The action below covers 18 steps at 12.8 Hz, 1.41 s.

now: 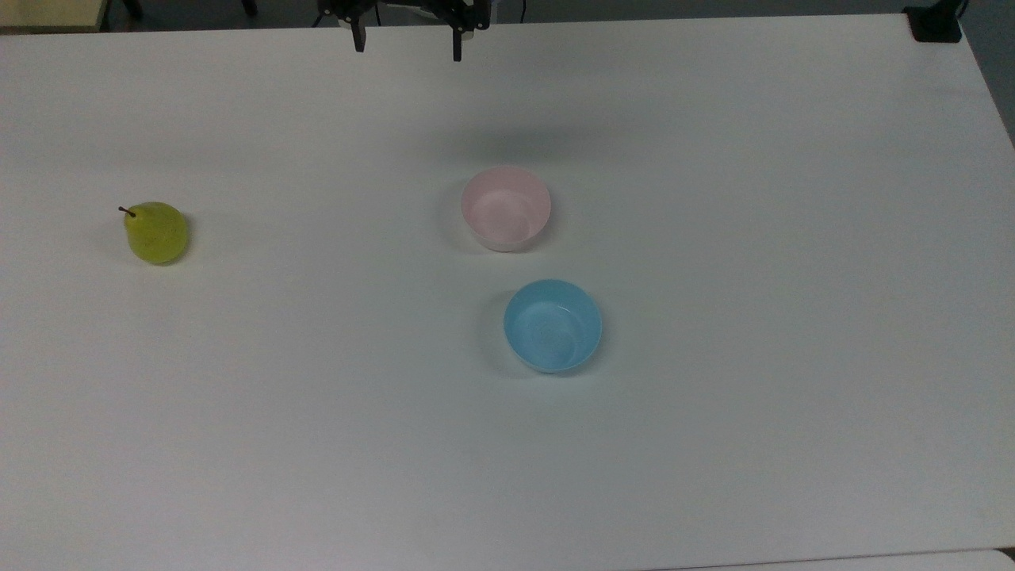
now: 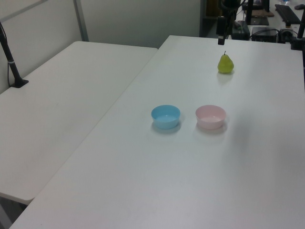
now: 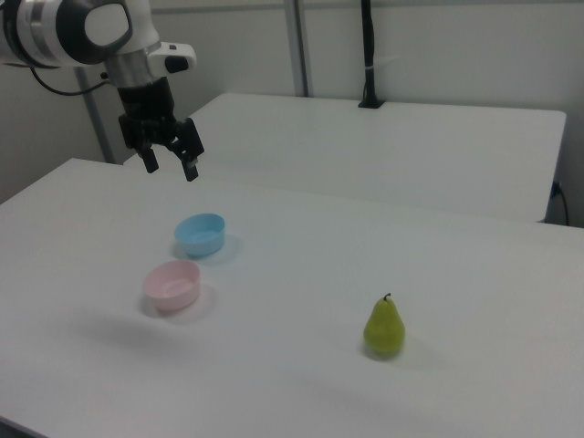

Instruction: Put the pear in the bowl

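Observation:
The yellow-green pear (image 1: 156, 231) (image 2: 225, 64) (image 3: 384, 327) stands upright on the white table, at the top view's left. The pale pink bowl (image 1: 506, 208) (image 2: 210, 116) (image 3: 172, 285) sits empty near the table's middle. My gripper (image 1: 407, 46) (image 3: 170, 164) hangs open in the air above the far edge of the table in the top view, well apart from both the pear and the bowl, with nothing between its fingers.
A light blue bowl (image 1: 553, 324) (image 2: 166, 116) (image 3: 200, 234) stands empty close beside the pink one. A second white table (image 2: 62, 95) (image 3: 383, 137) adjoins this one. A black post (image 2: 12, 62) (image 3: 368, 55) is clamped at that table's edge.

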{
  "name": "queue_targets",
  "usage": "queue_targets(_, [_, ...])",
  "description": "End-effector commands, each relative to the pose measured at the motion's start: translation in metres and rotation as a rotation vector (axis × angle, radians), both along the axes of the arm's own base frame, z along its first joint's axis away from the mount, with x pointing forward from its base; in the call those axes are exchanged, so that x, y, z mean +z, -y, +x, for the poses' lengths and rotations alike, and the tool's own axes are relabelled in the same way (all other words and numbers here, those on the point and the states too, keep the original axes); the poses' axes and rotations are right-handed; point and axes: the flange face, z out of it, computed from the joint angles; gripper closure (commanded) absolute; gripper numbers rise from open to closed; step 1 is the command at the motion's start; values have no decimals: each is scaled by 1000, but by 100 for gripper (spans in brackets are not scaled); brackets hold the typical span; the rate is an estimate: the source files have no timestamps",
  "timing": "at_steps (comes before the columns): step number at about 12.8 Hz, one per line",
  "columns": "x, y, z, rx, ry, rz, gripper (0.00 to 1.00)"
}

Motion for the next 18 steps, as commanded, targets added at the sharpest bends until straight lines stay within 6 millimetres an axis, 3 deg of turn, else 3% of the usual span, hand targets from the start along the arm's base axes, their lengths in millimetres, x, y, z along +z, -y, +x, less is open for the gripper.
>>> queue_targets(1, [2, 10, -3, 11, -33, 17, 0])
queue_targets(8, [3, 29, -2, 24, -30, 17, 0])
queue_targets(15, [3, 95, 0, 91, -24, 10, 0])
queue_targets(18, [0, 135, 6, 73, -25, 3, 0])
